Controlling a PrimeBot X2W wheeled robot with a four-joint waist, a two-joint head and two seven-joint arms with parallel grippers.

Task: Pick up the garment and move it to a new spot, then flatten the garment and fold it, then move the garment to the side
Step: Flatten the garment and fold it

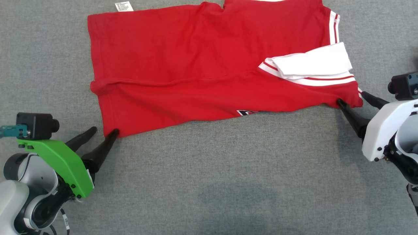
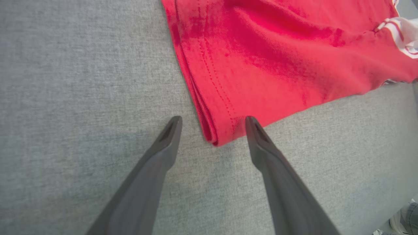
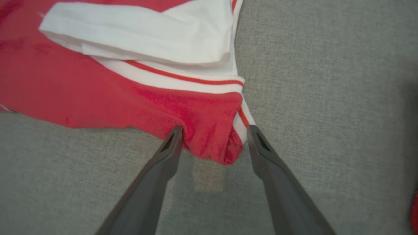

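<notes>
Left tool (image 1: 105,130) astride garment (image 1: 179,65) corner, maybe touching

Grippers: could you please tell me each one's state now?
Left gripper: open around a corner of the red garment, holding nothing.
Right gripper: open around another corner, holding nothing.

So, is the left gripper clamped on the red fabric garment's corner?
No, the left gripper stands open, fingers astride the red garment's corner.

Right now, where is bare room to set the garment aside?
Free: the grey fabric surface on the red T-shirt's near side, between the left end effector and right end effector. Crowded: both near corners, straddled by open jaws.
</notes>
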